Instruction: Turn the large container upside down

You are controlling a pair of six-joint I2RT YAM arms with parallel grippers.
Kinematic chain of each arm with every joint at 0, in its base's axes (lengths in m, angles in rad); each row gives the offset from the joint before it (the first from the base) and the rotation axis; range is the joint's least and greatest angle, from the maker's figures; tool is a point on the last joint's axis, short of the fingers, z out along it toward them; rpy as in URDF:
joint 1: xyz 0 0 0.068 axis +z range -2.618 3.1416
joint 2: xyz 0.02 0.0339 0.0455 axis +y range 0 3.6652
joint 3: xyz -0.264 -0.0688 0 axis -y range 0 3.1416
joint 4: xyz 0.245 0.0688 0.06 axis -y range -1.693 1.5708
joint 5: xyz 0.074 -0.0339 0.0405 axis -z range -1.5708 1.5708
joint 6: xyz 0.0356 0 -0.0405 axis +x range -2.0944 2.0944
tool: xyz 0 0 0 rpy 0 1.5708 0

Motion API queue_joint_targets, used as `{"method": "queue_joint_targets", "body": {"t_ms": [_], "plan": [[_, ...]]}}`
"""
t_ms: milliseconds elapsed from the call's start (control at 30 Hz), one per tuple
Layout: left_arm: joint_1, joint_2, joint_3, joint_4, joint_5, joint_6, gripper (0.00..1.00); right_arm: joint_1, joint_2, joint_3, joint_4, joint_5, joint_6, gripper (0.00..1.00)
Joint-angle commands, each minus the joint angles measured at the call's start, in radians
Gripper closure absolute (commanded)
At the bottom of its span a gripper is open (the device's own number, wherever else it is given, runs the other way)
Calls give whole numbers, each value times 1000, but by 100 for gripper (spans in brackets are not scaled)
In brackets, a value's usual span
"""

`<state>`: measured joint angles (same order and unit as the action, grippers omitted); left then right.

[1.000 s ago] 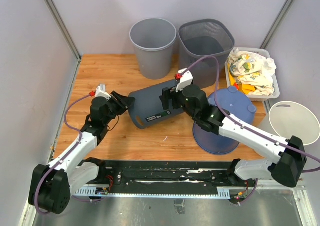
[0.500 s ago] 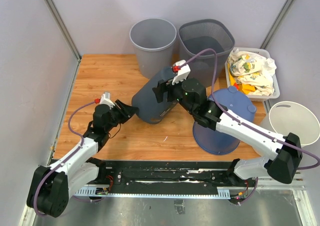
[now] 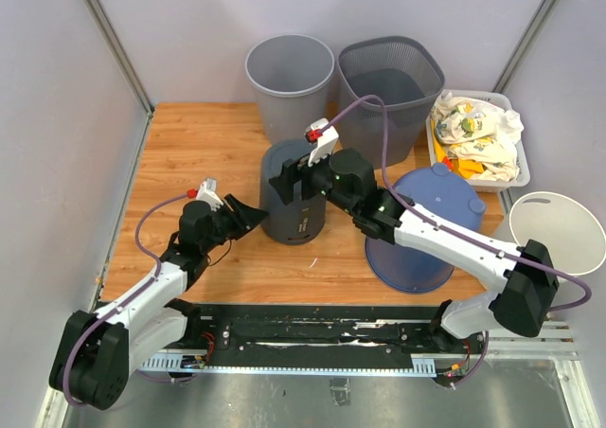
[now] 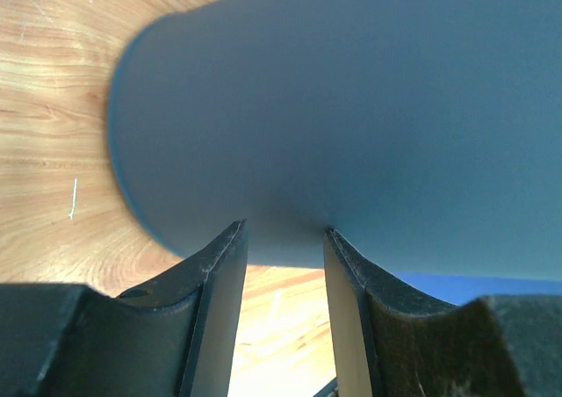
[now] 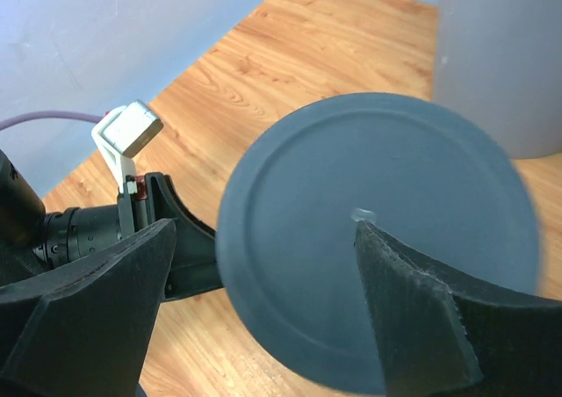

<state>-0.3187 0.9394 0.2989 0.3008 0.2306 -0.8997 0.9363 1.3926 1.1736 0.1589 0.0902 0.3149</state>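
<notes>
Black fingers of the left gripper (image 4: 283,230) stand partly spread, tips at the smooth wall of the dark slate-blue round plastic bin (image 3: 295,205), upside down mid wooden desk (image 3: 189,134). Over its flat ringed base, the right gripper (image 5: 263,226) gapes wide, pinching nothing.

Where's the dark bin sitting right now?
In the top view the dark bin stands base-up near the middle of the table, just in front of the round grey bin, between the left gripper and the blue tub.
</notes>
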Motion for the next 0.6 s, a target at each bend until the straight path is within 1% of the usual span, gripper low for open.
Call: {"method": "queue_joint_targets", "body": {"t_ms": [0,167,300,567], "plan": [[-7,7,-19,71,27,4,56,29,26,8,18,-49,24,16],[-7,1,-18,51,15,17,56,39,49,14,21,-52,27,16],[-7,-35,5,-17,-1,46,56,39,24,6,12,-36,16,16],[-24,-201,66,-200,-28,131,54,38,-87,-16,-63,22,-32,14]]}}
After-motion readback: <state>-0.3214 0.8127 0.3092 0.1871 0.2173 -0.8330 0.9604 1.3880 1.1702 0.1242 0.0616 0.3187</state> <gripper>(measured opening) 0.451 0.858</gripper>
